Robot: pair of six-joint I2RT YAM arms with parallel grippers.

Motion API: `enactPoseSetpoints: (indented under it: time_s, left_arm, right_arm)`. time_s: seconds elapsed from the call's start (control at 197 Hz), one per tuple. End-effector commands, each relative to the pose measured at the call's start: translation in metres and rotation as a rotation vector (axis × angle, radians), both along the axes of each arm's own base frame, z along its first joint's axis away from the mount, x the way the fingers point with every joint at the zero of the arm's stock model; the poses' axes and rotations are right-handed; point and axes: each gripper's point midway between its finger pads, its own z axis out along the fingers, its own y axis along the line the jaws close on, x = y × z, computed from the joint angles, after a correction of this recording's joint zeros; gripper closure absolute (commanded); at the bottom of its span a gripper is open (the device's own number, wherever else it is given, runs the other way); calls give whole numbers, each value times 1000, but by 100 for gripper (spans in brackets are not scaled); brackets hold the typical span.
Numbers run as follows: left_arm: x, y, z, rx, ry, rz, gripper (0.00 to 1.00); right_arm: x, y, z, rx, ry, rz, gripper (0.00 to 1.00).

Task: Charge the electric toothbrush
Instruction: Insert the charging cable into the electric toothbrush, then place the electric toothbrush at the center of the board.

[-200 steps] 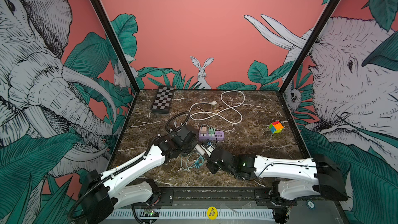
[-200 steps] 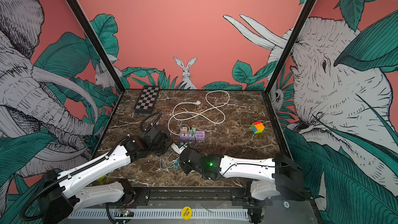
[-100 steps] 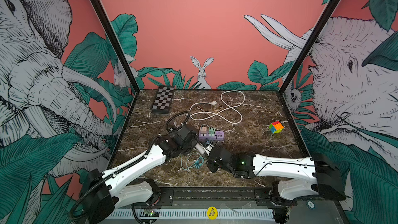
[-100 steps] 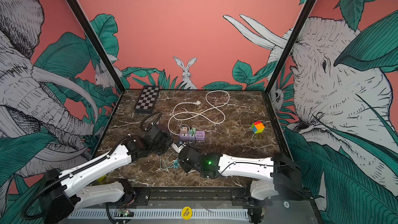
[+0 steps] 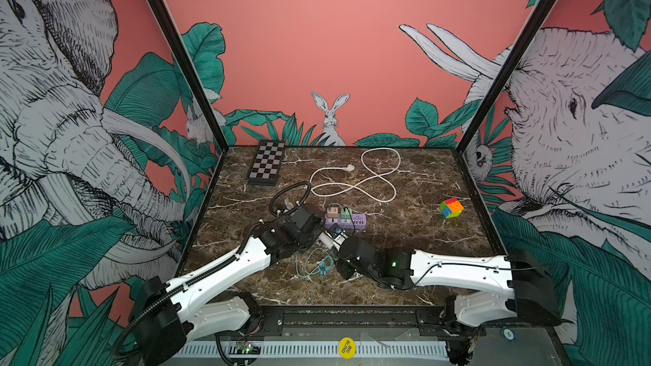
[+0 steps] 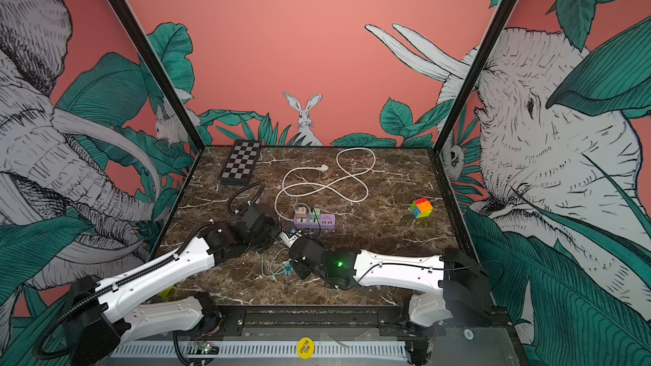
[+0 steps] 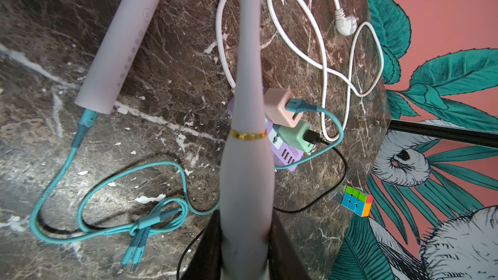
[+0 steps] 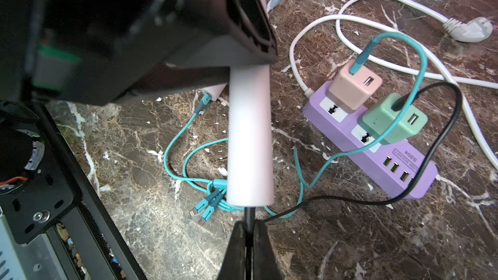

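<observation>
Got the toothbrush (image 7: 246, 179) clamped in the left pincer (image 7: 245, 219), off the surface (image 8: 350, 238) toward the front edge, by the power strip (image 8: 377, 154). Pinching the black plug (image 8: 249, 212) tight in the right pincer (image 8: 249, 224) at its butt end. Could skid off if misaligned, or twist the brush loose.

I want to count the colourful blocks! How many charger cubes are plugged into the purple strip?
2. The pink cube sits on the purple strip near its white cord; the green cube sits beside it, nearer the small ports. None seem hidden.
</observation>
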Motion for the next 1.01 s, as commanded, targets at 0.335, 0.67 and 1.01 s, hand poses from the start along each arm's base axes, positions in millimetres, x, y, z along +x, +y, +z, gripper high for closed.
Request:
enactPoseSetpoints:
  time_s: [0.335, 0.67, 1.01]
  left_arm:
    - [-29, -7, 3, -70, 35, -80, 100]
    - [-15, 55, -12, 91, 77, -29, 100]
    - [11, 94, -28, 214, 116, -104, 100]
  right_arm:
    - [25, 35, 77, 284, -130, -34, 100]
    - [8, -6, 77, 256, -149, 2, 55]
    - [10, -57, 87, 140, -273, -27, 26]
